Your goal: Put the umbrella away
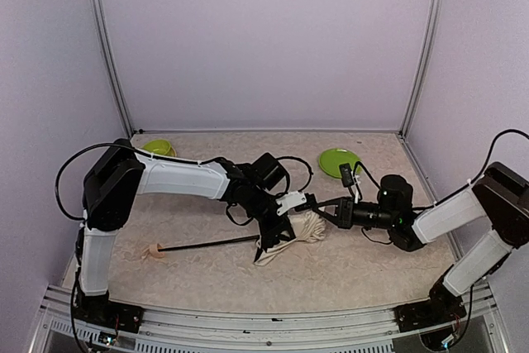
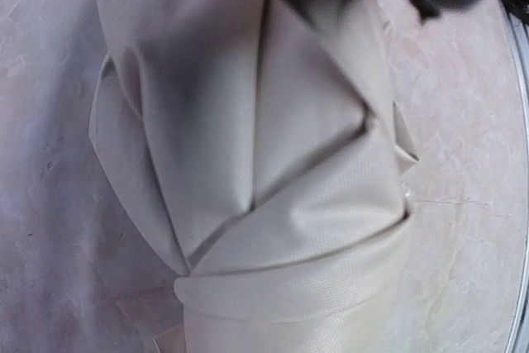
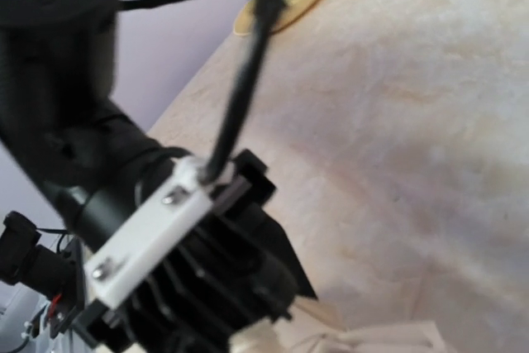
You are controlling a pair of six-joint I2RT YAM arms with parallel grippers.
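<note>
Cream fabric of the umbrella (image 1: pixel 299 229) lies bunched mid-tabletop (image 1: pixel 364 266), its thin black shaft (image 1: pixel 207 244) running left to a wooden knob (image 1: pixel 153 250). The left pincer (image 1: pixel 273 237) sits down on the bundle; whether it pinches cannot be told. The right pincer (image 1: pixel 321 212), pressed together, points at the fabric's right end. A green plate (image 1: pixel 337 161) sits well behind.

Left pincer (image 1: pixel 271 244) tips hidden in umbrella (image 2: pixel 273 171) fabric; canopy cropped below.
</note>
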